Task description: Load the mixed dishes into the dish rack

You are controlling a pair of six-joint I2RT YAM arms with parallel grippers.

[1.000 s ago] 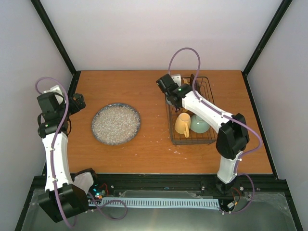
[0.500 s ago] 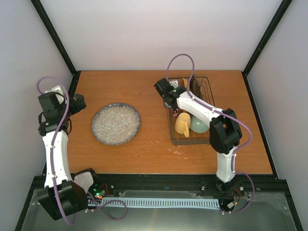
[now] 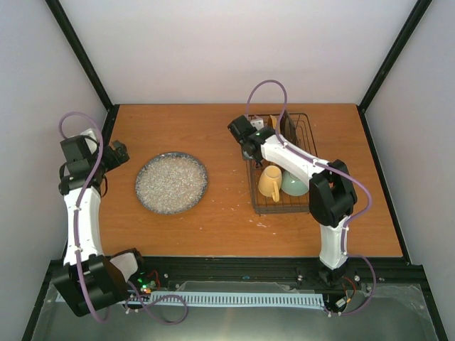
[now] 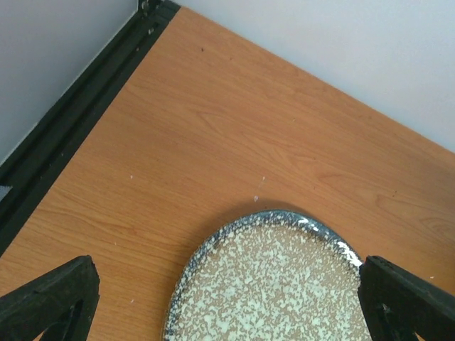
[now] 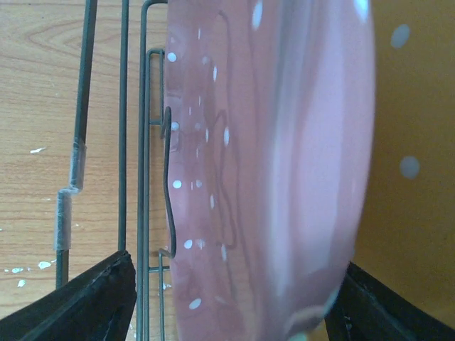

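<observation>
The dark wire dish rack (image 3: pixel 284 210) stands at the right of the table with a yellow mug (image 3: pixel 269 183) and a pale green bowl (image 3: pixel 293 183) in its front half. My right gripper (image 3: pixel 252 148) reaches into the rack's back left part. In the right wrist view a pink dish with white dots (image 5: pixel 277 163) stands on edge against the rack's wires (image 5: pixel 146 142), and my right gripper (image 5: pixel 234 302) is open around it, the left finger apart from it. A speckled plate (image 3: pixel 171 182) lies flat on the table. My left gripper (image 4: pixel 227 305) hangs open to the left of that plate.
An orange surface with pale dots (image 5: pixel 412 142) stands right behind the pink dish. The black frame rail (image 4: pixel 78 114) runs along the table's left edge close to my left arm. White walls close in the back and both sides.
My right gripper's jaws have spread and let go of the pink dish, which stands in the rack. The right elbow has swung in towards the rack. The left arm shifted only slightly.
</observation>
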